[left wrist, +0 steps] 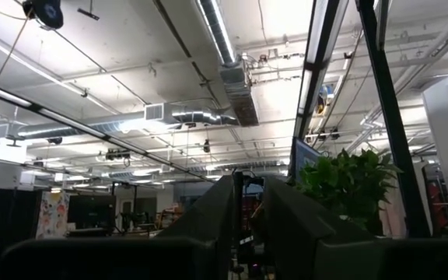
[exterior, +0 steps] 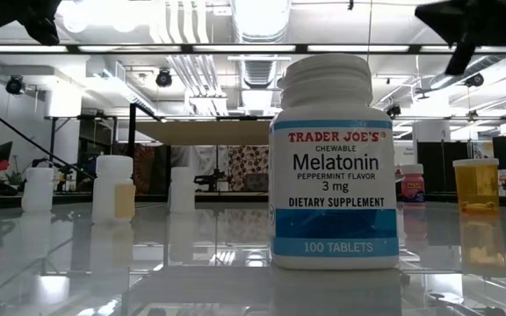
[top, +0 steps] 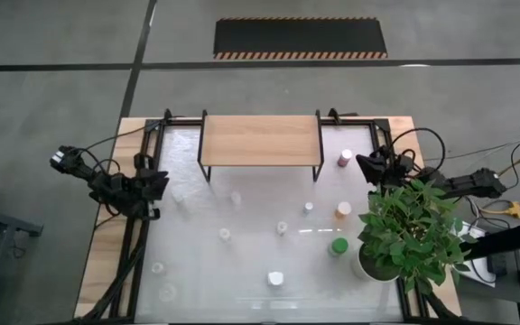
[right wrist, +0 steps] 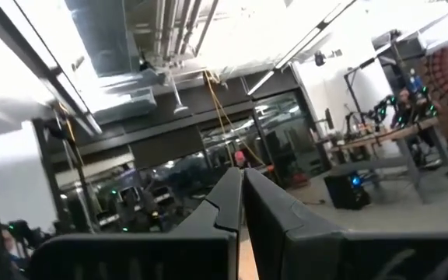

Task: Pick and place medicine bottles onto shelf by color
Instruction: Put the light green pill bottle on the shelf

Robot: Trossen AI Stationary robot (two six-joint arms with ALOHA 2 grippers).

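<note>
The light-wood shelf [top: 260, 140] stands on black legs at the table's far middle; its top is bare. Bottles stand upright on the white tabletop: a pink-maroon one [top: 345, 160], an orange one [top: 343, 211], a green-capped one [top: 338, 246], a white one [top: 275, 279] and several small clear ones such as [top: 225, 235]. In the low view the white Melatonin bottle [exterior: 334, 162] fills the middle, with the orange bottle [exterior: 476, 184] to its right. My left gripper [top: 159, 181] hovers at the table's left edge, slightly open. My right gripper [top: 366, 165] hovers beside the pink-maroon bottle, shut. Both point up into the room.
A potted green plant [top: 409, 230] stands at the table's right edge, just near of my right arm and close to the orange and green bottles. Open tabletop lies between the shelf and the scattered bottles. Cables run along both sides of the table.
</note>
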